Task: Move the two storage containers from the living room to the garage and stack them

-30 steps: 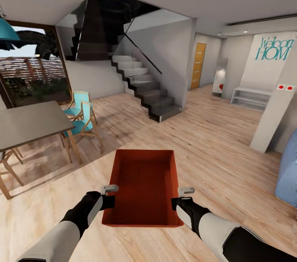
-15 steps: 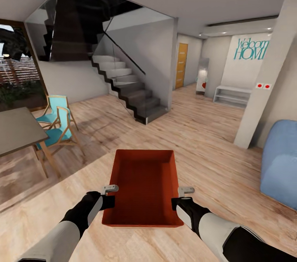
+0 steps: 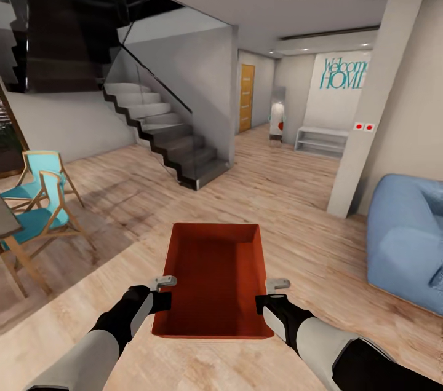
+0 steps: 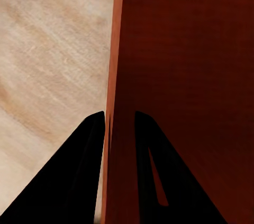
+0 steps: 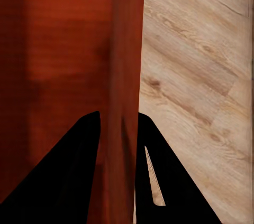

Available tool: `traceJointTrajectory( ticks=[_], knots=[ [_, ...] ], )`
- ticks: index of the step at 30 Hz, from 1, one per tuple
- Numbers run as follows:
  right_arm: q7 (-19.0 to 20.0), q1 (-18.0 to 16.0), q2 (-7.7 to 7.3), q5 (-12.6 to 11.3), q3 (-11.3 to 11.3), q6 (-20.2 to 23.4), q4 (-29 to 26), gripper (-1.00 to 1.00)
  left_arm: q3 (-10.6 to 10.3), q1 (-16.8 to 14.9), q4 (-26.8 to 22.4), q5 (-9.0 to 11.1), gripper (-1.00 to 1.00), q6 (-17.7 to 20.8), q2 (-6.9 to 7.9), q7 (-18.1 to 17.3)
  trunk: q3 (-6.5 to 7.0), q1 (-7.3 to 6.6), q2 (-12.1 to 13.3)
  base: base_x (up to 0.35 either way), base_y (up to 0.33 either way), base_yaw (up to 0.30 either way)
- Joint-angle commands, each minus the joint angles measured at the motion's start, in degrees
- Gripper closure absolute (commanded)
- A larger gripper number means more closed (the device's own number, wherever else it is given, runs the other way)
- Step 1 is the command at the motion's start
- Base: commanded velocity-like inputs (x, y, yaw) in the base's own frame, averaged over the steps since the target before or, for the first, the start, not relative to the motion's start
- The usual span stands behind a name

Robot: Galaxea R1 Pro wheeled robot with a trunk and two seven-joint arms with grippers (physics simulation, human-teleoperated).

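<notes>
Left arm: reaches forward, bent slightly inward.
Left gripper (image 3: 165,292): fingers pinched on the left wall of the bin (image 3: 212,274).
Right arm: mirrors it, reaching forward.
Right gripper (image 3: 271,294): fingers pinched on the bin's right wall.

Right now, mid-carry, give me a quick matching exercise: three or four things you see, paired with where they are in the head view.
Things:
1. orange-red open-topped storage bin
2. blue padded sofa
3. teal wooden-framed chairs
4. dark stepped staircase

Places:
A. left edge
B. between both pincers, above the wood-plank floor
C. right edge
D. ahead, left of centre

Pairs: 1-B, 2-C, 3-A, 4-D
</notes>
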Motion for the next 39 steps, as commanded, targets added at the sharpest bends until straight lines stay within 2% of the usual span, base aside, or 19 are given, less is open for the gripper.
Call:
traceJointTrajectory(
  ticks=[1,6,24,39],
  knots=[
    [-0.4,-0.1,-0.03,1.6,-0.3,0.3,-0.2,1.0,0.3,0.0,0.0,-1.8,1.0,0.5,0.07,1.0,-0.13,0.07,-0.1,0.323,0.0,-0.235],
    [-0.4,-0.1,-0.03,1.5,-0.3,0.3,-0.2,1.0,0.3,0.0,0.0,-1.8,1.0,0.5,0.07,1.0,-0.13,0.07,-0.1,0.323,0.0,-0.203],
    [-0.4,-0.1,-0.03,1.5,-0.3,0.3,-0.2,1.0,0.3,0.0,0.0,-1.8,1.0,0.5,0.07,1.0,-0.13,0.07,-0.1,0.322,0.0,-0.011],
    [-0.4,-0.1,-0.03,1.5,-0.3,0.3,-0.2,1.0,0.3,0.0,0.0,-1.8,1.0,0.5,0.07,1.0,-0.13,0.07,-0.1,0.323,0.0,-0.24]
  ],
)
